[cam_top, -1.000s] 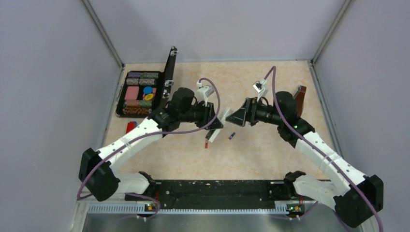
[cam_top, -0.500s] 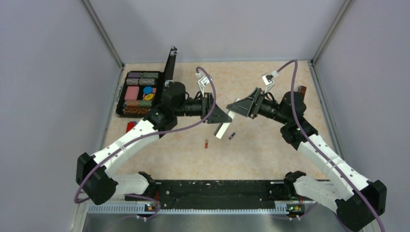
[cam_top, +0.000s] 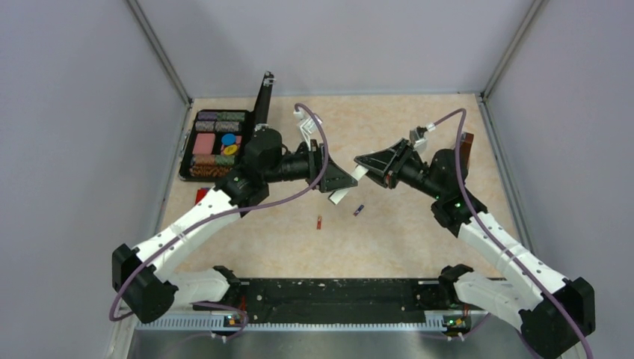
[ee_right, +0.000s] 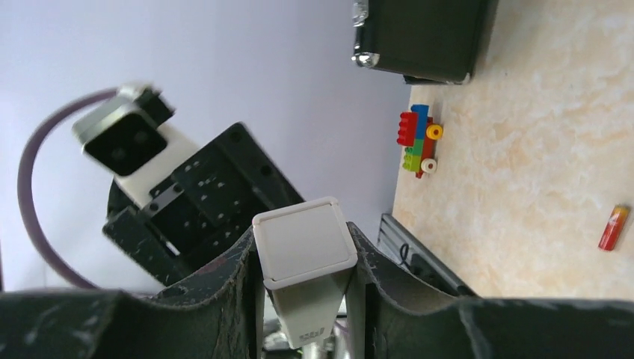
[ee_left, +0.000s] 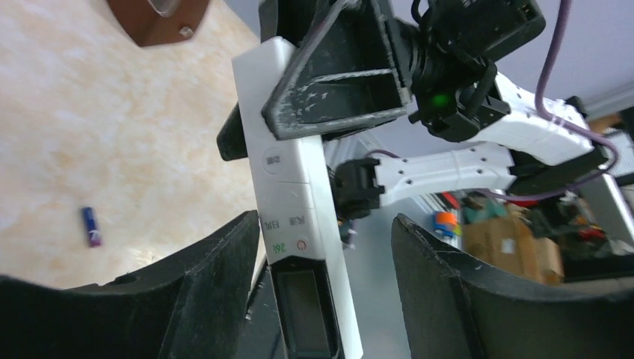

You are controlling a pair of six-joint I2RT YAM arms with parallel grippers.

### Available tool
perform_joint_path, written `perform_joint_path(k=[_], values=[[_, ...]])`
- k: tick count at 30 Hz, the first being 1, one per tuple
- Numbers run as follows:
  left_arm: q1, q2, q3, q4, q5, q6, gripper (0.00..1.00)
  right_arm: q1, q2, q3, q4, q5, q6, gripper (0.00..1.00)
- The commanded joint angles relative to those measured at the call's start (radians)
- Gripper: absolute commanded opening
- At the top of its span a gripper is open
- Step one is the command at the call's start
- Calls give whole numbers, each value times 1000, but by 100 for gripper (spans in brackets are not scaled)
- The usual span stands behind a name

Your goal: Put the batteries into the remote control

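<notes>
**White remote held aloft between two arms, both batteries lying on the table**

At the upper left of the overhead view a black case (cam_top: 264, 101) sits open on the beige marbled table (cam_top: 404, 247). Its lid stands up and its tray is packed with coloured pieces. Just below it, near the left edge of the tabletop, lies a small stack of red, yellow and green toy blocks (ee_right: 416, 140); from above only the red shows.

Toward the centre, the left gripper (ee_left: 325, 224) reaches in from the left with its jaws spread wide. In its wrist view the slim white rectangular remote control (ee_left: 288, 187) runs up between the two black fingers (ee_left: 217, 299). It sits close against the left-hand finger with clear daylight to the other. Whether it touches that near finger I cannot tell. The remote hangs tilted above the table in the middle of the overhead view, its dark display section at the end nearest the left gripper.

Below it on the table lie the two batteries, apart from each other. The tiny reddish battery (cam_top: 319, 222) is lower left of the remote. The dark purple battery (cam_top: 359, 210) is to the right of that, nearer the remote's low end.

From the right, the right gripper (ee_right: 303, 239) is clamped on the remote's other end, and its wrist view shows a finger pressed against each side of the white square end. At the far right, behind that arm, stands the brown wooden pyramid-shaped metronome (cam_top: 466, 149).
</notes>
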Motion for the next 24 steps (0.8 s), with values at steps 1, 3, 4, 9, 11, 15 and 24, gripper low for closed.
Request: perform_joint_path(k=[1, 3, 4, 9, 11, 15, 24], values=[[-9, -102, -33, -33, -167, 193, 70, 1, -23, -38, -49, 96, 243, 0], [-30, -130, -62, -38, -238, 250, 70, 1, -23, -48, -86, 113, 299, 0], [-43, -147, -78, -26, -259, 282, 70, 2, -21, -52, -103, 120, 322, 0], [-128, -153, -121, -14, -417, 449, 70, 2, -25, -42, -197, 173, 395, 0], [-155, -138, -119, -28, -476, 495, 70, 2, -28, -39, -209, 191, 418, 0], [-195, -113, -108, -37, -556, 546, 69, 3, -12, -28, -209, 199, 454, 0], [-219, -54, -74, -44, -637, 510, 18, 2, 15, -19, -220, 170, 471, 0]])
